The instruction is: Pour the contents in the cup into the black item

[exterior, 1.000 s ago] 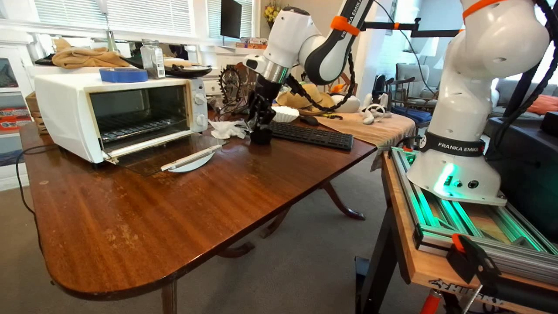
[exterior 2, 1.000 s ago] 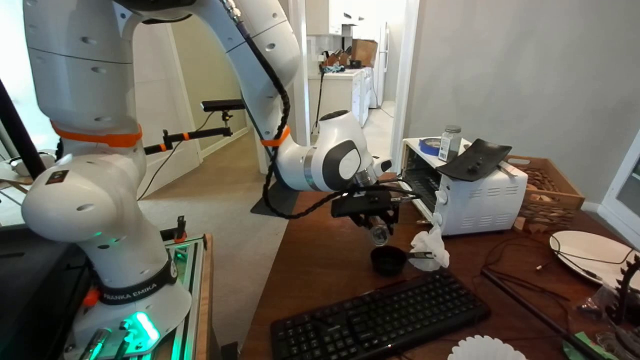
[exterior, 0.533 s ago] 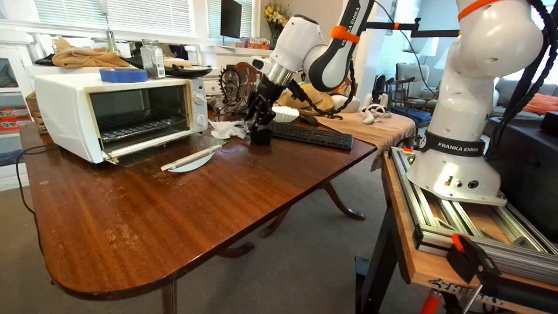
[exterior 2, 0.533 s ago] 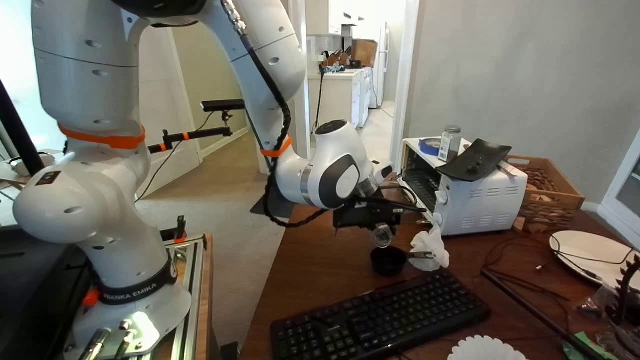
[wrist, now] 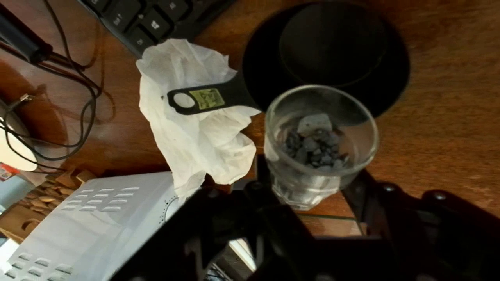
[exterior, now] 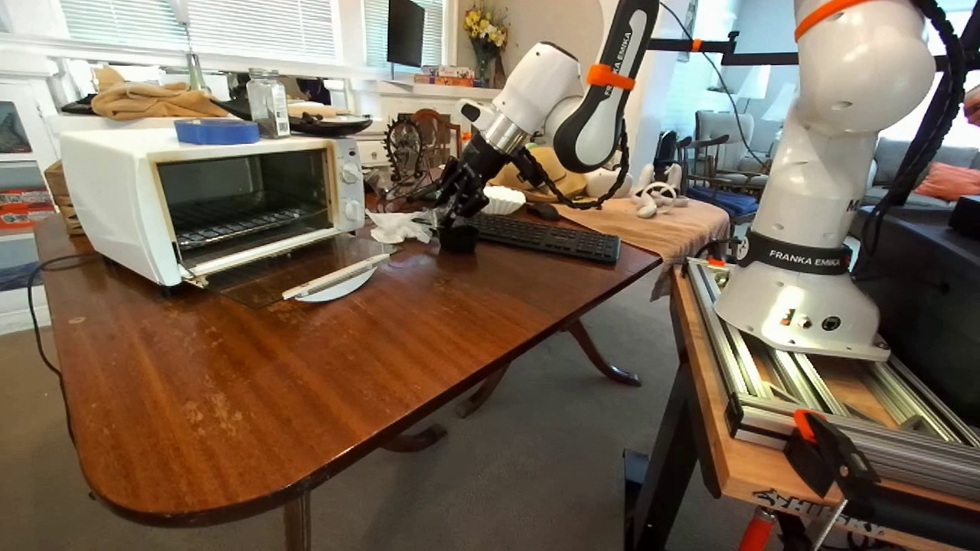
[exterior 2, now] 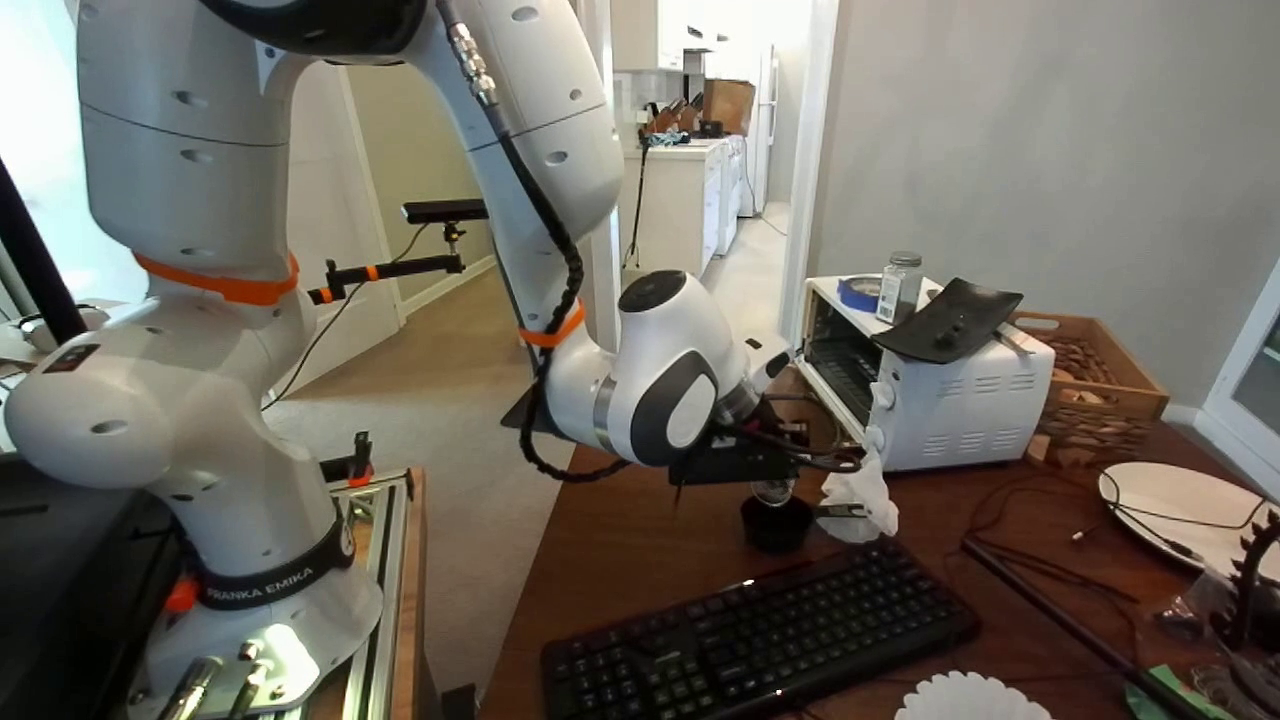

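- My gripper (wrist: 312, 177) holds the clear cup (wrist: 332, 177), its fingers (wrist: 361, 195) clamped on either side of the glass wall.
- Inside the cup I see small gray stones (wrist: 317, 146), with one larger, paler piece among them.
- The cup leans, and in my wrist view its rim overlaps the edge of the black bowl (wrist: 328, 50). In an exterior view I find it right over the bowl (exterior 2: 778, 535); I cannot tell whether the two touch.
- The bowl sits on the wooden table (exterior: 253, 390). Its inside is too dark for me to read. Its handle (wrist: 234, 93), with a hole and a yellow-green label (wrist: 207, 98), reaches over crumpled white paper (wrist: 199, 144).
- In an exterior view a black keyboard (exterior 2: 760, 645) lies just beside the bowl, on the near side; the paper is just to the right.
- Farther off to the right there stands the toaster oven (exterior 2: 970, 410), bearing a blue tape roll (exterior 2: 860, 292), a glass jar (exterior 2: 900, 290) and a curved black dish (exterior 2: 948, 322). A wicker basket (exterior 2: 1115, 410) sits beyond it.
- In an exterior view the oven (exterior: 115, 191) is on the left, its lowered door (exterior: 276, 277) reaching over the table left of the bowl.
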Tool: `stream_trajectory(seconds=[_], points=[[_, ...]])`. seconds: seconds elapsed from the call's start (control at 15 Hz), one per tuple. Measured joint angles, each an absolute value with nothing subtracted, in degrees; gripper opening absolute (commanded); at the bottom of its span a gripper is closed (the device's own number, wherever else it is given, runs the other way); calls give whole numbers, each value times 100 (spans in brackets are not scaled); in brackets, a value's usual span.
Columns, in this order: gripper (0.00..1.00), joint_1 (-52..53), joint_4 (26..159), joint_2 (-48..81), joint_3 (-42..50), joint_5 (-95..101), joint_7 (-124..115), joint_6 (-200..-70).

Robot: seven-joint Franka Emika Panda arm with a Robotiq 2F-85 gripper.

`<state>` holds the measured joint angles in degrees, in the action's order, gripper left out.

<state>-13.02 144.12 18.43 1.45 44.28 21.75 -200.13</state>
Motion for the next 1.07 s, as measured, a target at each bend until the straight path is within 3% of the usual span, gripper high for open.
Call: stream_trajectory(seconds=[0.47,1.07], points=[[23,-1924,14395,2170,-11,5133,2197,-21059],[23,-1838,14363,2549,409,5467,2225,-22330]])
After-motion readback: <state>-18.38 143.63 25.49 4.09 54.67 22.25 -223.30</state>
